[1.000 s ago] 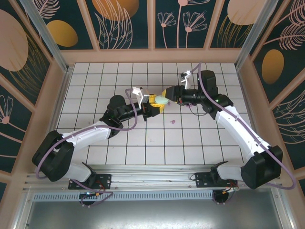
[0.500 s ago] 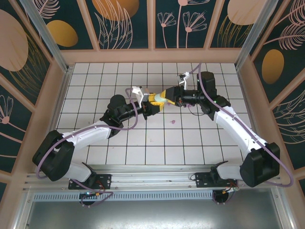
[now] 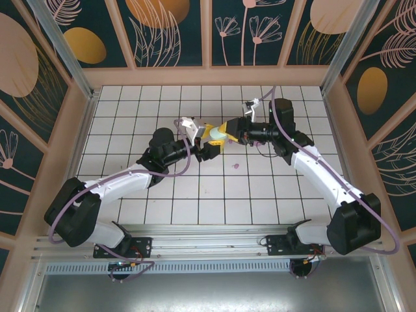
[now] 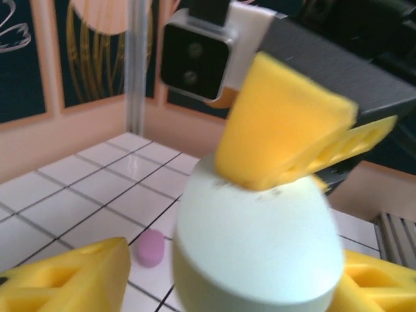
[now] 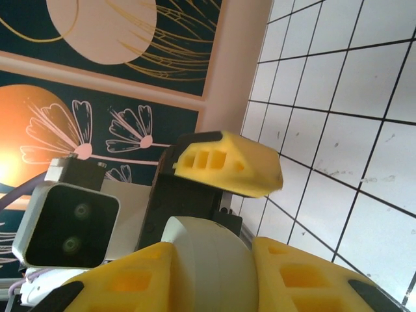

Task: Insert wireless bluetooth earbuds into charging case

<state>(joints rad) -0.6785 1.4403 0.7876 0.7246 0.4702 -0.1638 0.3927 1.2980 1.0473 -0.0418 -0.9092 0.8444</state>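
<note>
The pale mint charging case (image 3: 216, 134) hangs above the tiled floor between both grippers. My right gripper (image 3: 225, 129) is shut on the case (image 5: 208, 257), with a yellow finger (image 5: 296, 279) pressed to each side. My left gripper (image 3: 210, 142) is open around the case (image 4: 253, 240). Its left finger (image 4: 71, 279) stands clear of the case and its other finger sits close by the far side. One yellow finger of the right gripper (image 4: 279, 140) lies over the case top. A purple-pink earbud (image 3: 236, 166) lies on a tile (image 4: 150, 247) below.
The white tiled floor (image 3: 162, 195) is boxed in by patterned walls (image 3: 52, 97) with metal posts (image 3: 62, 45) at the back corners. Both arm bases stand on the rail (image 3: 208, 244) at the near edge. The left wrist camera block (image 5: 68, 227) faces the right gripper at close range.
The left jaws have opened off the case. The right jaws have closed further onto it, and the right gripper has moved slightly left toward the left gripper.
</note>
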